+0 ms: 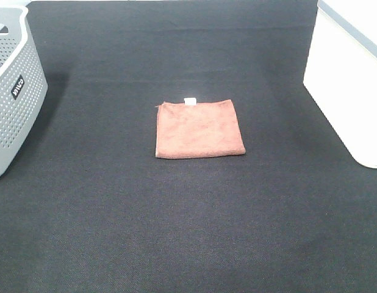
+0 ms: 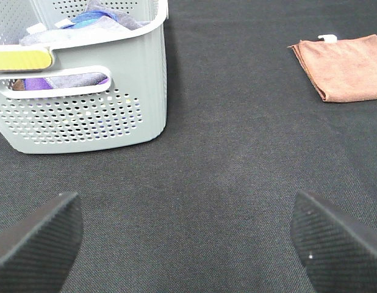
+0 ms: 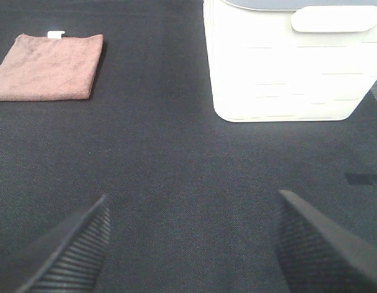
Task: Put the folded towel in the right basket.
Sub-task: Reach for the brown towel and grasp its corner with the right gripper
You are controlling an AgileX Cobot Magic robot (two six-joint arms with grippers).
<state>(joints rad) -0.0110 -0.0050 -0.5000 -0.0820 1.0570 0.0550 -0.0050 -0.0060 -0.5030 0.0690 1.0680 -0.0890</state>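
The folded towel (image 1: pixel 198 129), rust-brown with a small white tag on its far edge, lies flat in the middle of the black table. It also shows in the left wrist view (image 2: pixel 347 66) and in the right wrist view (image 3: pixel 49 67). The right basket (image 1: pixel 350 79), large and white, stands at the table's right edge; it also shows in the right wrist view (image 3: pixel 292 67). Neither gripper shows in the exterior high view. My left gripper (image 2: pixel 188 244) and my right gripper (image 3: pixel 188 244) are both open and empty over bare cloth, well short of the towel.
A grey perforated basket (image 1: pixel 11 91) with a black label stands at the left edge; the left wrist view shows it (image 2: pixel 78 116) holding coloured cloths. The black table cloth (image 1: pixel 188 232) covers the whole surface.
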